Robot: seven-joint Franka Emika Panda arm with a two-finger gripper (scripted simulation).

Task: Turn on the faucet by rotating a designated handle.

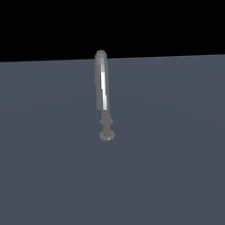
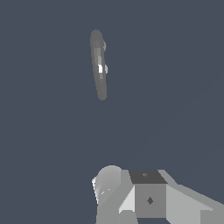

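The faucet (image 1: 102, 87) stands upright in the middle of the exterior view: a slim grey arched spout with a white highlight stripe, a short stem with a small bulge (image 1: 106, 120), and a round base (image 1: 107, 135). I cannot make out a separate handle for certain. In the wrist view the faucet (image 2: 99, 65) is seen from above as a narrow grey bar with small nubs on its side. Grey parts of my gripper (image 2: 131, 192) fill the near edge of that view, well apart from the faucet. How the jaws stand is not visible. The arm is absent from the exterior view.
A flat blue-grey surface (image 1: 180, 153) spreads around the faucet on all sides. Behind it the background is black.
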